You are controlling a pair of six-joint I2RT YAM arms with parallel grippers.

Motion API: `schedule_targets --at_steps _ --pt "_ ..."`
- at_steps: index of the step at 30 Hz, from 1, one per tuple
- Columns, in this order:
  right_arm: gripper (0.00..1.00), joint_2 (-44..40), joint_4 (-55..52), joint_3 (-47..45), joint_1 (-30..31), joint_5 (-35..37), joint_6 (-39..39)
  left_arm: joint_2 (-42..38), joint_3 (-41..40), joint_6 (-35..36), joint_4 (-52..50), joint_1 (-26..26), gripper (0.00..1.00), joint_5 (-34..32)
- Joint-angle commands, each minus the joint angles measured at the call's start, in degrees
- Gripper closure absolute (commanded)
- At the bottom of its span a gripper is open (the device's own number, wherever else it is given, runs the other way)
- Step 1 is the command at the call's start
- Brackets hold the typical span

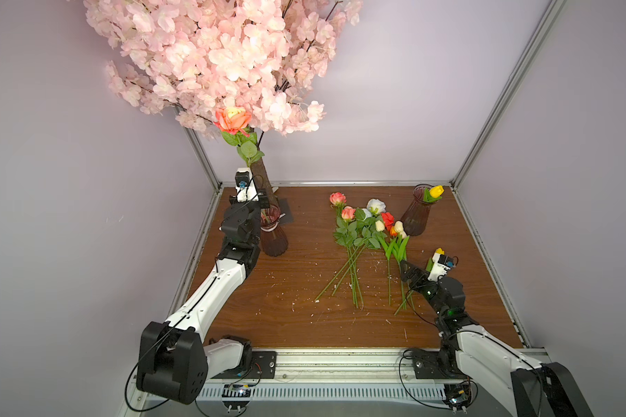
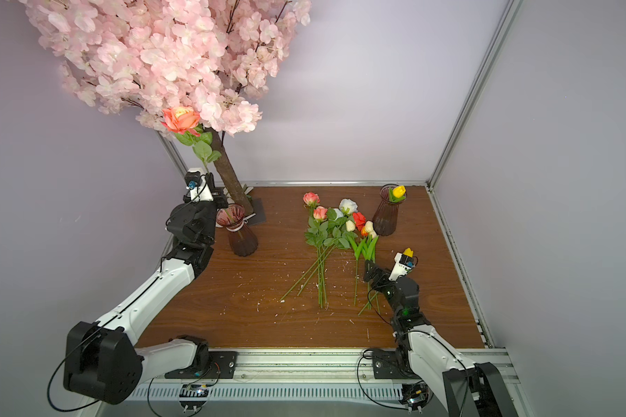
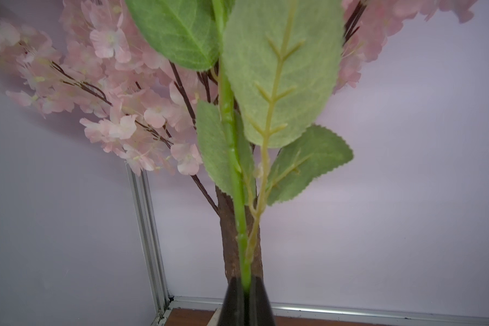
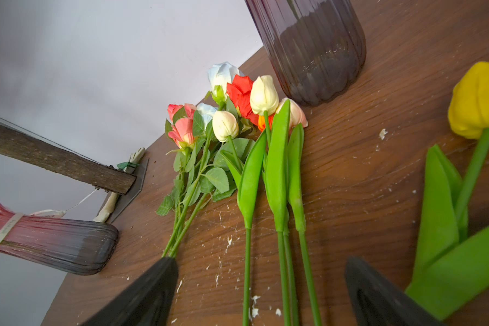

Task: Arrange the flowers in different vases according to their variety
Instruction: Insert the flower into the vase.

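Two ribbed maroon glass vases stand on the brown wood-grain counter [image 1: 286, 317]. The plain vase [image 1: 416, 218] holds one yellow tulip [image 1: 436, 190]. The left claw [image 3: 244, 282] pinches an upright coral rose [image 1: 232, 118] by the stem over the banded vase [image 1: 273, 240]. Five roses [image 1: 347, 213] and four tulips [image 1: 398, 226] lie between the vases. The right claw [image 4: 260, 265] gapes wide, with a second yellow tulip [image 4: 477, 98] just beside it. The walls [image 1: 412, 108] are lilac, and a pink blossom tree [image 1: 214, 54] stands in the corner.

The counter [image 1: 293, 317] is matt dark wood grain, scuffed and flecked white. On it, a vase [image 4: 316, 50] of glossy ribbed glass, tulips [image 4: 277, 169] of smooth rubbery plastic, a rough-barked trunk [image 3: 227, 248]; the rose [image 3: 280, 70] has veined cloth leaves.
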Motion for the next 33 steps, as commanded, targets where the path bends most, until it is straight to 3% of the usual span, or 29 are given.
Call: schedule_targets --at_steps 1,5,8,13,21,23,28,33 --pt "0.01 0.0 2.1 1.7 -0.2 -0.6 0.3 0.2 -0.7 -3.5 -0.2 0.7 0.99 1.8" --pt "0.01 0.2 2.1 1.8 -0.2 -0.8 0.2 1.6 -1.0 -5.2 -2.1 0.8 0.95 1.1" --pt "0.01 -0.1 2.0 1.8 -0.1 -0.5 0.2 2.9 -0.5 -6.2 -4.2 0.8 0.79 0.9" --pt "0.00 -0.2 2.0 1.8 -0.2 -0.8 0.2 3.5 1.2 -8.3 -9.1 0.8 0.66 1.7" --pt "0.00 -0.1 2.0 1.7 -0.2 -0.8 0.4 -0.2 4.5 -10.2 -15.9 0.7 0.10 0.4" --pt "0.00 -0.1 2.0 1.8 -0.2 -0.9 0.4 -0.9 6.6 -10.3 -19.1 0.6 0.00 0.0" --pt "0.00 -0.6 0.1 2.9 -0.2 -2.1 -1.1 -3.2 10.3 -11.6 -28.0 0.1 0.01 0.0" --pt "0.00 -1.6 -2.3 5.8 -0.2 -9.9 -4.9 -6.7 9.1 -12.9 -34.2 -4.8 0.01 -2.3"
